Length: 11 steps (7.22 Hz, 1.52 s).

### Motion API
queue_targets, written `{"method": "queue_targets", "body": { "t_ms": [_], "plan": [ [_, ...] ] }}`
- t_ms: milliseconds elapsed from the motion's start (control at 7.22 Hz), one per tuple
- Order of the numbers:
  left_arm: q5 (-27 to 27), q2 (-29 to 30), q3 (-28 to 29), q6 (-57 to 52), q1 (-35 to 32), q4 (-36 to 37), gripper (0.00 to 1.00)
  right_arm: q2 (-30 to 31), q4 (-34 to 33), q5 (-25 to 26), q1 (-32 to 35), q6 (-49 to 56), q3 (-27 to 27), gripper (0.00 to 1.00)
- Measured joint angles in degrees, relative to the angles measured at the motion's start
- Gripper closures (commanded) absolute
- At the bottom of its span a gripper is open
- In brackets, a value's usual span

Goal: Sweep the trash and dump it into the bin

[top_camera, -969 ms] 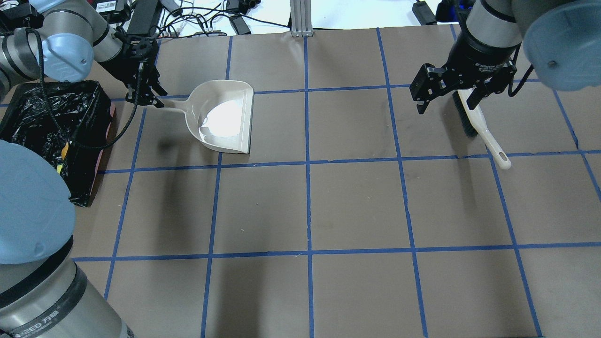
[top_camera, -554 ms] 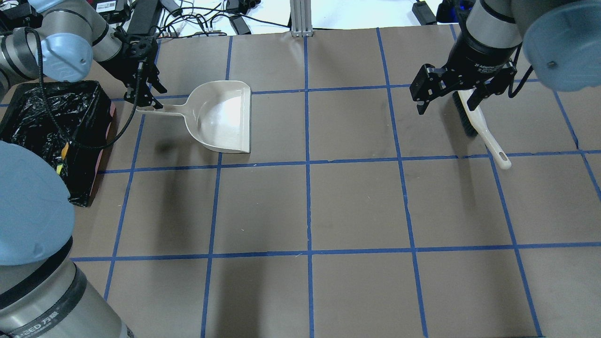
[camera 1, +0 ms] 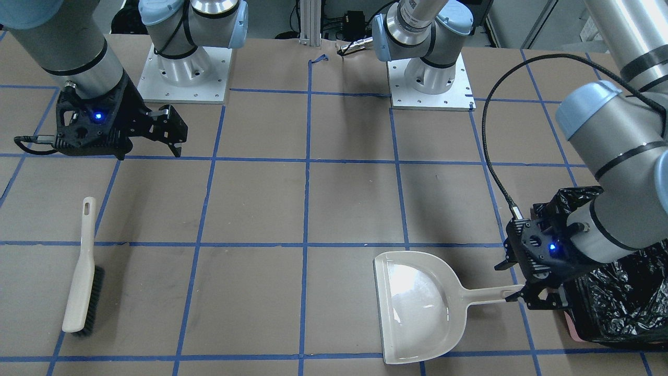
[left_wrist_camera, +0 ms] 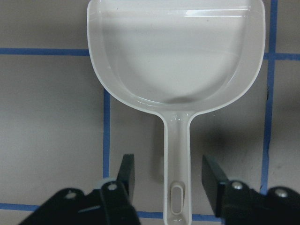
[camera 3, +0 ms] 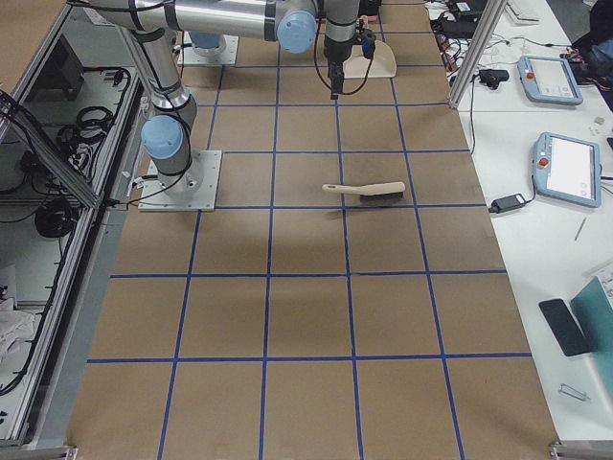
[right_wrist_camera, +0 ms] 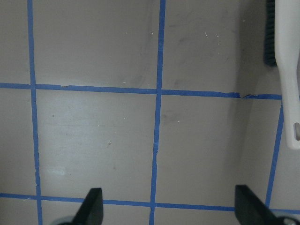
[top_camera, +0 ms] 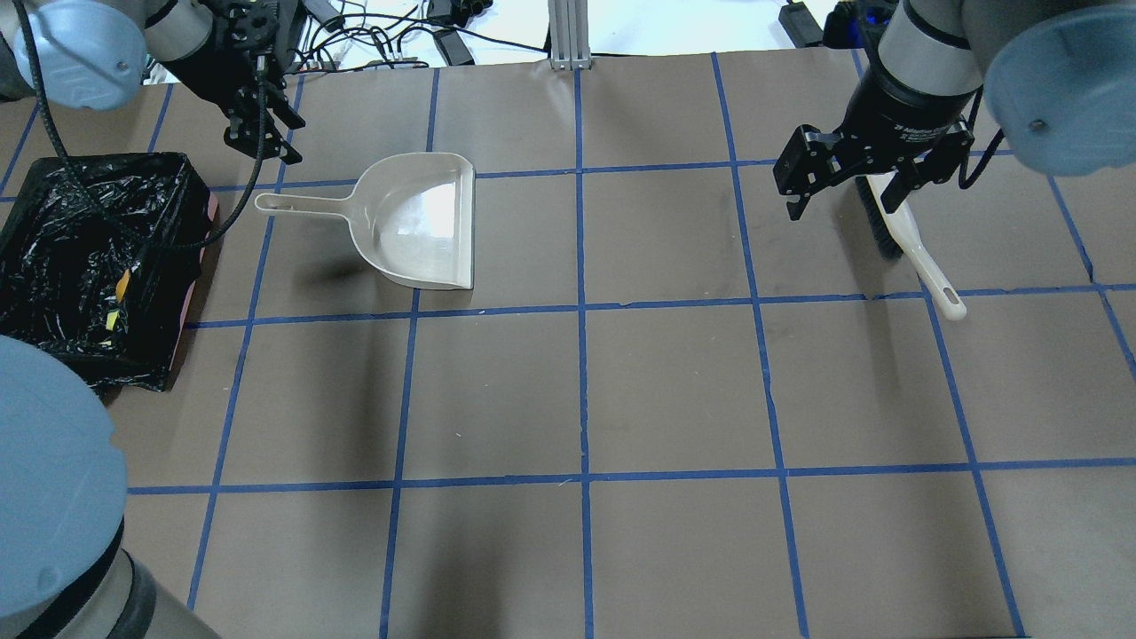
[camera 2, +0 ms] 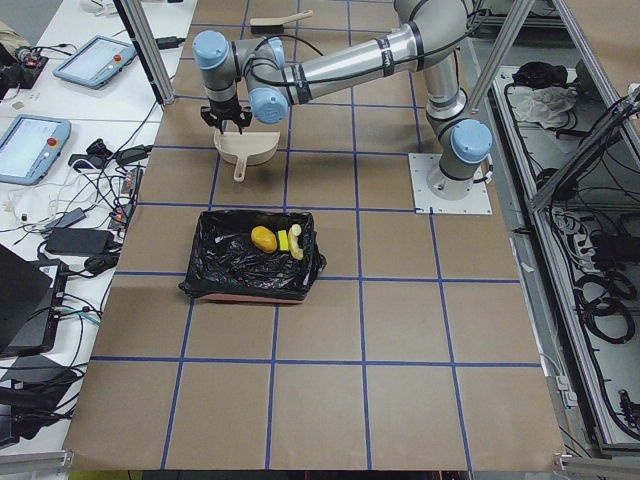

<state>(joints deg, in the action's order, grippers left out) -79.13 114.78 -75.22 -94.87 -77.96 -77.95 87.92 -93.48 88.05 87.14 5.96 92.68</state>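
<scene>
The trash lies in the bin [camera 2: 205, 262]: a golden-brown lump [camera 2: 263, 238], a yellow-and-green sponge wedge [camera 2: 283, 240] and a pale crescent slice [camera 2: 298, 246]. The bin, lined with a black bag, also shows in the overhead view [top_camera: 191, 191] and the front view [camera 1: 616, 308]. My left gripper [top_camera: 262, 142] is open and empty. It hangs above the handle end of the beige dustpan [top_camera: 417, 222], with a finger on each side in the left wrist view [left_wrist_camera: 166, 164]. My right gripper [top_camera: 843, 195] is open and empty, above the table beside the brush [top_camera: 905, 240].
The dustpan [camera 1: 417, 308] lies flat and empty on the brown paper, its handle pointing at the bin. The brush [camera 1: 83, 271] lies flat, bristles on its far half. Blue tape lines grid the table. Cables and devices sit beyond the far edge.
The dustpan went from tilted to flat on the table. My left gripper has let go of its handle and lifted away. The right arm has barely moved.
</scene>
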Motion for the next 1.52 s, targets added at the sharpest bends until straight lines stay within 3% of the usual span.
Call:
{"method": "queue_targets", "body": {
  "t_ms": [138, 277, 554, 1108, 1523],
  "plan": [
    [-0.1, -2.7, 0.4, 5.6, -0.9, -2.1, 0.32, 0.0, -0.1, 0.0, 0.0, 0.0, 0.0, 0.0],
    [-0.2, -5.8, 0.6, 11.4, -1.5, -4.6, 0.16, 0.0, -0.2, 0.0, 0.0, 0.0, 0.0, 0.0],
    [-0.9, -12.1, 0.3, 25.7, -2.0, -10.3, 0.0, 0.0, -0.1, 0.0, 0.0, -0.1, 0.0, 0.0],
    [-4.7, -19.9, -1.0, 59.6, -4.6, -14.9, 0.0, 0.1, -0.1, -0.1, 0.0, -0.2, 0.0, 0.0],
    [-4.8, -24.6, -7.6, 87.0, -8.6, -17.0, 0.0, 0.1, -0.1, 0.0, 0.0, -0.2, -0.1, 0.0]
  ]
}}
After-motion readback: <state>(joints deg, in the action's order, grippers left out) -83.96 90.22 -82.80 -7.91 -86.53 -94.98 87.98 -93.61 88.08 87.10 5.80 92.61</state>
